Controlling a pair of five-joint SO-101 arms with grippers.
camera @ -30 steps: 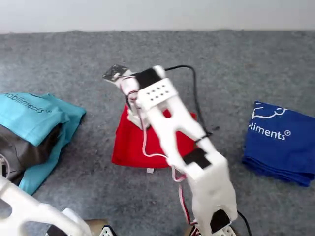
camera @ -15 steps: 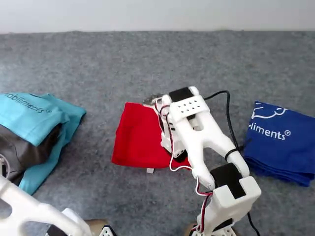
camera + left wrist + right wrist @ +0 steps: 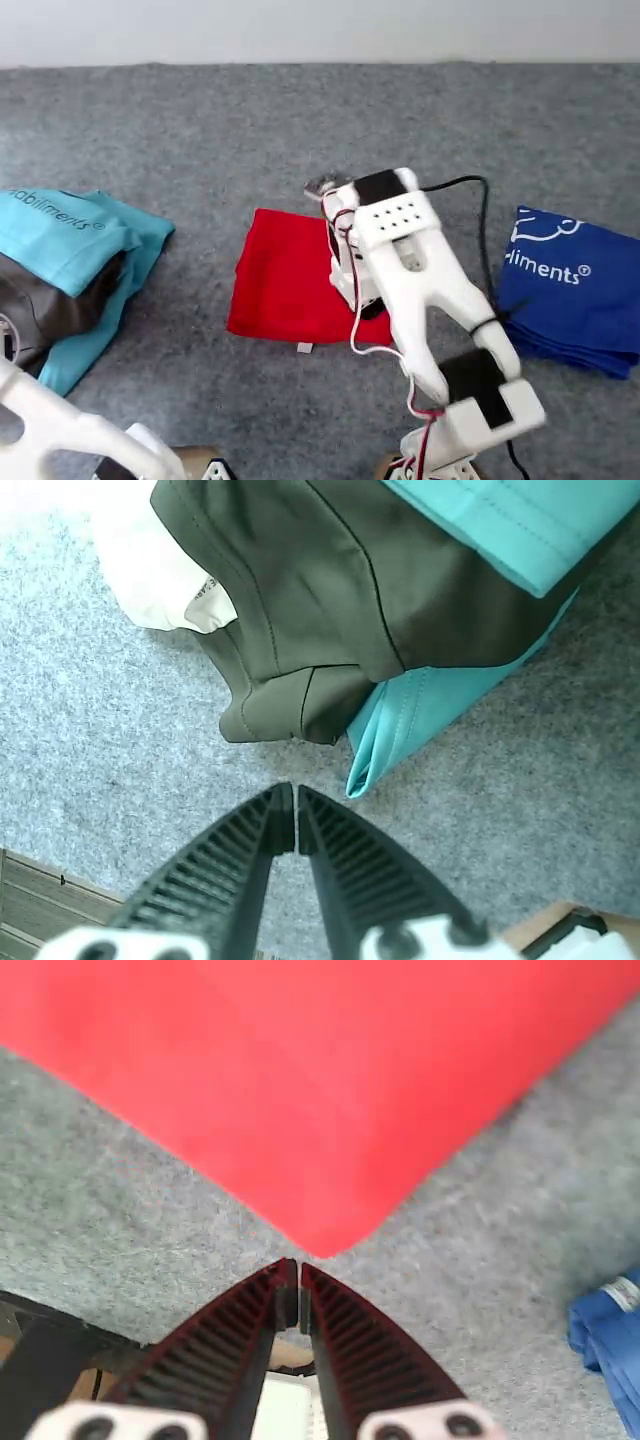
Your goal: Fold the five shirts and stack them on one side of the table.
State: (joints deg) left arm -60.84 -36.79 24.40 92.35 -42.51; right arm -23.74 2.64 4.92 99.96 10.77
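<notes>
A folded red shirt (image 3: 285, 280) lies flat in the middle of the grey carpeted table. My right arm (image 3: 400, 250) hangs over its right edge. The right gripper (image 3: 298, 1295) is shut and empty, its tips just off a corner of the red shirt (image 3: 300, 1080). A folded blue shirt (image 3: 570, 285) sits at the right. On the left lies a pile with a teal shirt (image 3: 70, 235) over a dark brown one (image 3: 50, 300). My left gripper (image 3: 296, 820) is shut and empty above the carpet, near the dark shirt (image 3: 350, 590), the teal shirt (image 3: 400, 725) and a cream shirt (image 3: 150, 570).
The left arm's white link (image 3: 50, 425) crosses the near left corner. A black cable (image 3: 480, 215) loops from the right arm toward the blue shirt. Bare carpet (image 3: 200, 130) stretches along the far side of the table.
My right arm has drawn back from the red shirt's far left side and swung right, ending over the shirt's right edge. The left arm and the other shirts have stayed put.
</notes>
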